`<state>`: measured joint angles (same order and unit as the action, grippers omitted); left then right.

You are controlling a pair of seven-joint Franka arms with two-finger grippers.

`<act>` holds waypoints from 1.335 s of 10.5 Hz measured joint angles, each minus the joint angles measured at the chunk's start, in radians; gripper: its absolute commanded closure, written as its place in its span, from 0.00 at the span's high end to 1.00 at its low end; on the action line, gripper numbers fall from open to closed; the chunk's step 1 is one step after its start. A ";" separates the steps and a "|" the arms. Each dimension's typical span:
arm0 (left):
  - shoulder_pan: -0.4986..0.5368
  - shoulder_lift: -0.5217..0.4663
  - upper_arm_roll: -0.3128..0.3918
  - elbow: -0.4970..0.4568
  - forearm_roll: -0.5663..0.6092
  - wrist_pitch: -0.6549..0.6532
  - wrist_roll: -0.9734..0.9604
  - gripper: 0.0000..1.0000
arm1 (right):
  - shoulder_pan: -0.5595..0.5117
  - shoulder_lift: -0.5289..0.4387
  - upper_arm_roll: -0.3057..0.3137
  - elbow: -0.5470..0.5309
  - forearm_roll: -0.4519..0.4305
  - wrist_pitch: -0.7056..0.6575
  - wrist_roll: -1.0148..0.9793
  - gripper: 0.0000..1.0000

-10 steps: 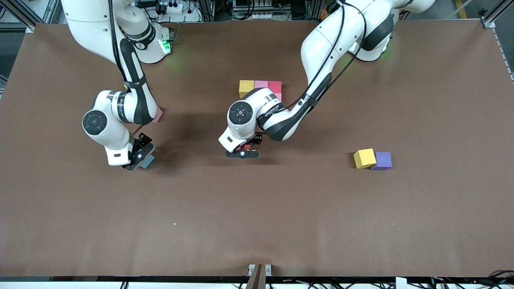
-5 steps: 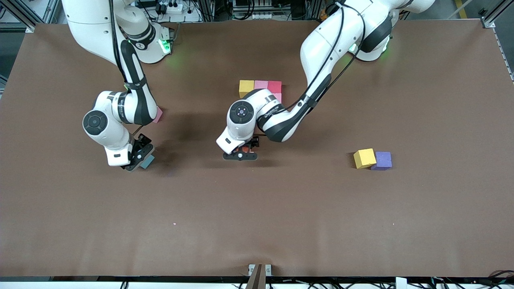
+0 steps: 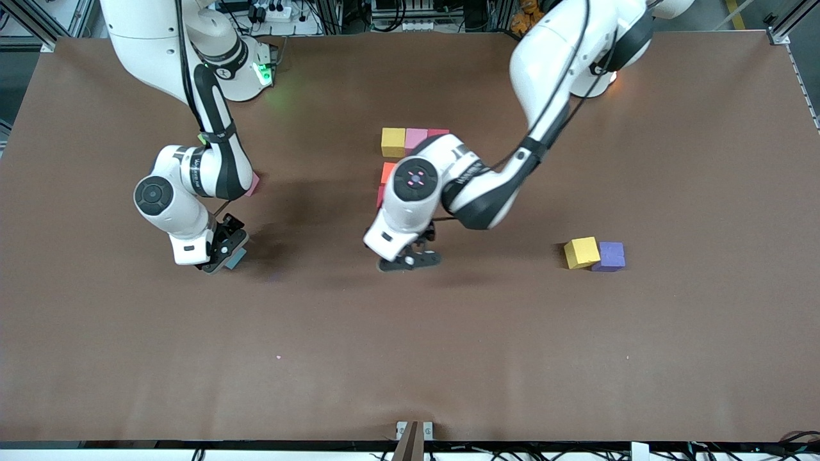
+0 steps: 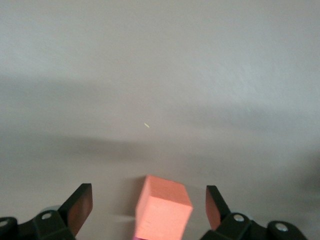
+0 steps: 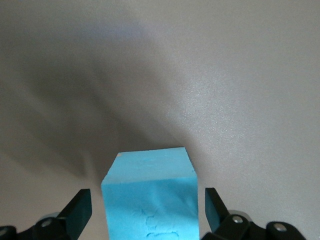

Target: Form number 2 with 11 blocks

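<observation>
Robotics lab: 2 Franka arms (image 3: 192, 96), aluminium framing (image 3: 38, 22), cabling.

A row of blocks (image 3: 415, 140) sits mid-counter (image 3: 672, 352), with two more lined up toward the front camera at its end nearer the right arm. Two blocks (image 3: 594, 253) touch side by side toward the left arm's end, nearer the camera. Another block (image 3: 236, 257) lies toward the right arm's end, between the right pincer's (image 3: 225, 251) spread fingers.
</observation>
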<state>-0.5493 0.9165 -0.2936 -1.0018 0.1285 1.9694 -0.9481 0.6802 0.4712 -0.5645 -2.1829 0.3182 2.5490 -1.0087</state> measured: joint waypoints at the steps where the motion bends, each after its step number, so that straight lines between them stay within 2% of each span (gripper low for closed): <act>1: 0.039 -0.020 0.000 0.001 0.000 -0.035 0.004 1.00 | 0.000 0.000 0.000 0.000 0.000 0.001 0.000 0.23; 7: 0.310 -0.060 -0.001 -0.003 0.000 -0.243 0.068 1.00 | 0.009 -0.001 0.010 0.044 0.001 0.000 -0.075 0.22; 9: 0.398 -0.112 -0.011 -0.034 0.000 -0.299 0.203 1.00 | 0.049 -0.002 0.015 0.105 0.002 -0.050 -0.083 0.22; 11: 0.483 -0.194 -0.029 -0.134 0.000 -0.305 0.300 1.00 | 0.121 -0.003 0.017 0.201 0.010 -0.151 -0.083 0.22; 14: 0.585 -0.319 -0.040 -0.369 -0.002 -0.201 0.320 1.00 | 0.252 0.004 0.026 0.349 0.013 -0.298 -0.012 0.26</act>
<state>0.0357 0.5973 -0.3337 -1.3706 0.1262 1.7679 -0.6278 0.9317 0.4751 -0.5387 -1.8344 0.3311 2.2507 -1.0210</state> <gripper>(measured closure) 0.000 0.419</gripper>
